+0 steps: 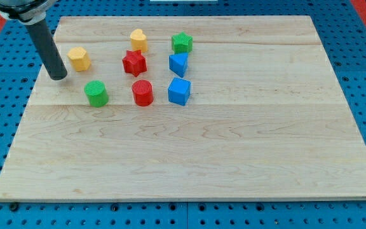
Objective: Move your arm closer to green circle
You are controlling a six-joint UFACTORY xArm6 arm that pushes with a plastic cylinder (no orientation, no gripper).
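The green circle (96,93) stands on the wooden board (234,152) at the view's left. My tip (58,76) rests on the board up and to the left of it, about one block width away, not touching. The rod rises to the view's top left corner. A yellow hexagon block (79,58) sits just right of the rod, above the green circle.
A red circle (142,92) and a blue cube (179,91) stand right of the green circle. Above them are a red star (134,63), a blue block (178,63), a yellow heart (138,40) and a green star (182,42).
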